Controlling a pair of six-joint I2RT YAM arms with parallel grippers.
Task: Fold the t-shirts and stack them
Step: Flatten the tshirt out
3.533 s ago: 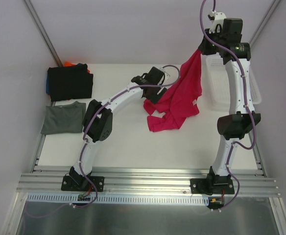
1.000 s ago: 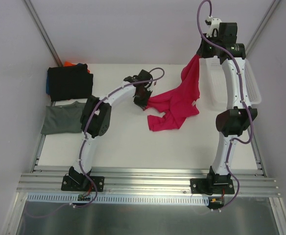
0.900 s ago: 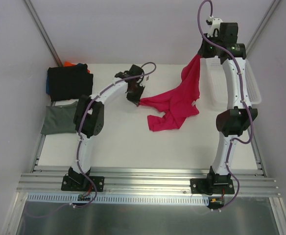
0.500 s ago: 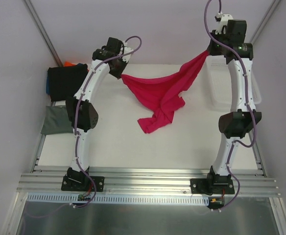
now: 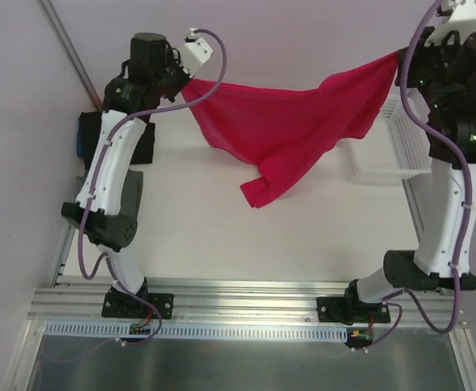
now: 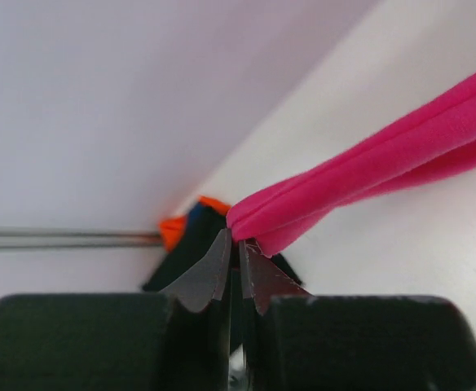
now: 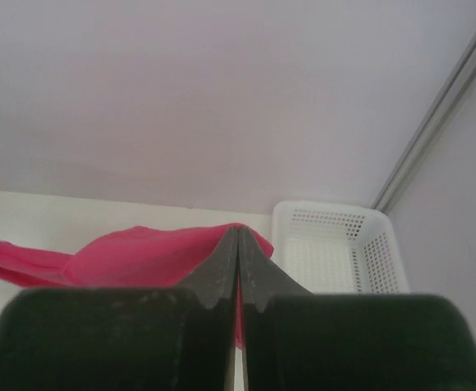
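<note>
The crimson-pink t-shirt (image 5: 295, 122) hangs in the air, stretched between both grippers, with a loose tail (image 5: 258, 191) dangling above the table. My left gripper (image 5: 186, 81) is raised at the back left and shut on one edge of the shirt. Its wrist view shows the fingertips (image 6: 231, 244) pinching the pink cloth (image 6: 368, 175). My right gripper (image 5: 400, 62) is high at the back right, shut on the opposite edge. In the right wrist view the jaws (image 7: 238, 234) are pressed together with pink cloth (image 7: 132, 257) behind them.
A folded black t-shirt (image 5: 144, 151) over blue and orange ones (image 6: 173, 230) lies at the back left, partly hidden by the left arm. A grey-green one (image 5: 134, 189) lies nearer. The white mesh basket (image 5: 401, 138) stands at the back right.
Both arms have risen and swung apart. The left gripper pulled its edge of the pink t-shirt up and left, so the shirt has left the table and spread out between the grippers.
</note>
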